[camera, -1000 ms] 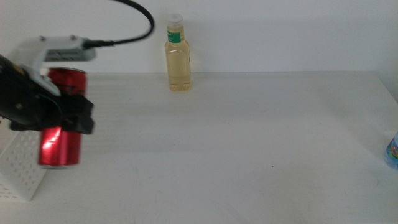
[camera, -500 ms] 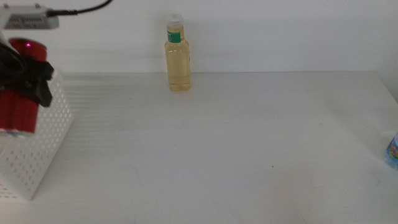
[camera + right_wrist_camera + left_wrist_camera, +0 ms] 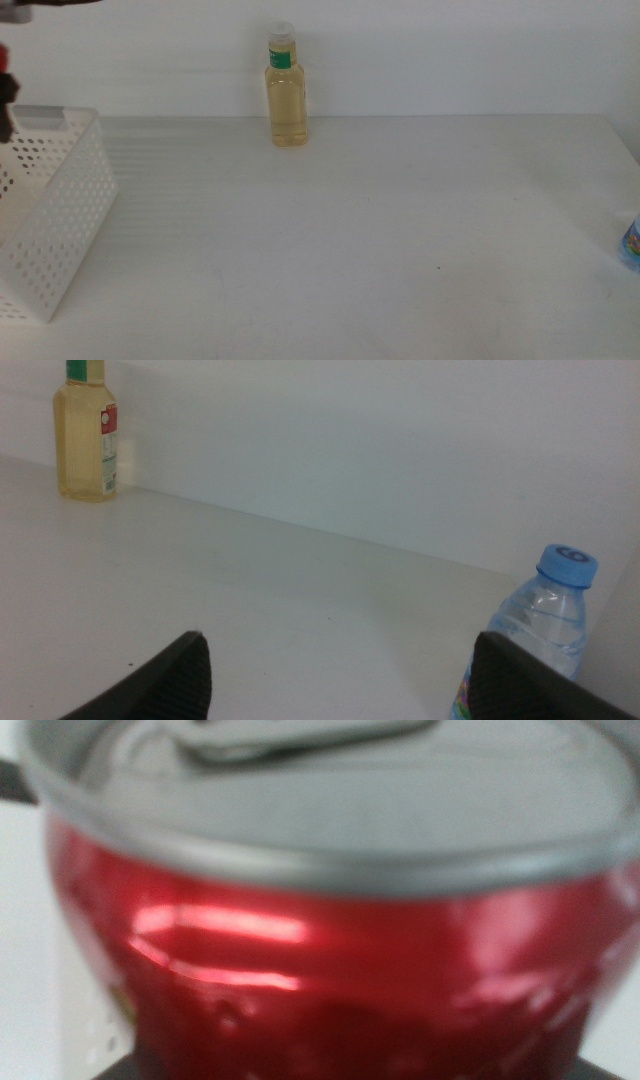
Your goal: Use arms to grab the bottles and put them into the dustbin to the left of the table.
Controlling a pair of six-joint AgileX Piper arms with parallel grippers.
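The table [image 3: 380, 230] spreads wide and white ahead of the waiting right gripper [image 3: 340, 670], whose jaws stand well apart with nothing between them. The dustbin [image 3: 60, 215] sits at the table's left end, just below where the left arm leaves the middle view; only a dark and red sliver shows at that edge. The left gripper itself cannot be made out in its wrist view, but the red can [image 3: 320, 950] fills that picture at very close range, its silver top towards the camera, which suggests the jaws are clamped on it; their opening is hidden. A bit of perforated white wall beside the can hints that it hangs over or next to the bin. The yellow bottle [image 3: 286, 95] stands upright far ahead of the right gripper, and the blue-capped water bottle [image 3: 535, 630] stands just beside its jaw. The step in hand looks like dropping the can; next, the jaws must part over the bin's opening.
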